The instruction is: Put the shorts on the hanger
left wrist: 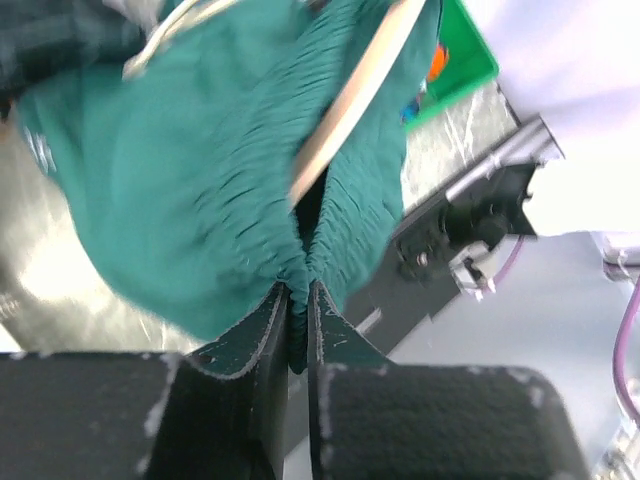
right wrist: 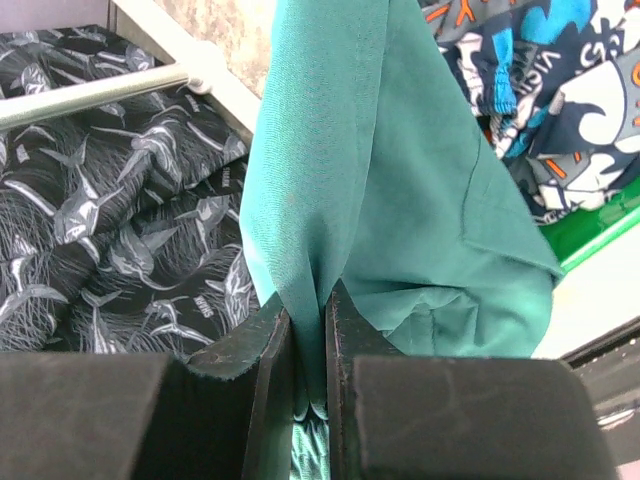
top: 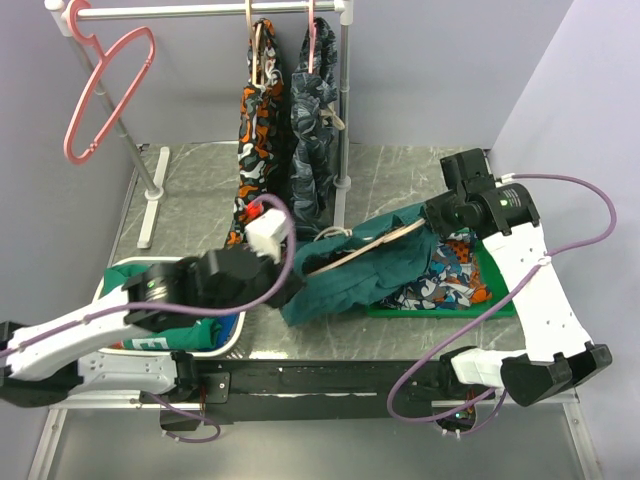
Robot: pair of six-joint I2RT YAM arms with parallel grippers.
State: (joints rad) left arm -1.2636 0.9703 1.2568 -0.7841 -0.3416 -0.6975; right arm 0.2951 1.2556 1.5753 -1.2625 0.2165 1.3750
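Observation:
The dark teal-green shorts [top: 372,270] hang stretched between my two grippers above the table's middle. The tan-beige hanger [top: 362,246] lies through them, one arm showing along the top fold; in the left wrist view it is a pale bar [left wrist: 352,95] in the gathered waistband [left wrist: 200,180]. My left gripper [top: 290,285] is shut on the waistband's left end [left wrist: 297,292]. My right gripper [top: 432,215] is shut on a fold of the shorts [right wrist: 330,170] at the right end. The hanger's hook shows behind the shorts' top edge.
A rail [top: 200,12] at the back holds a pink hanger [top: 105,90], orange camouflage shorts [top: 258,150] and grey patterned shorts [top: 312,140]. A white basket [top: 115,275] with a green garment sits at the left. Patterned shorts [top: 450,280] lie on a green tray [top: 495,300] at the right.

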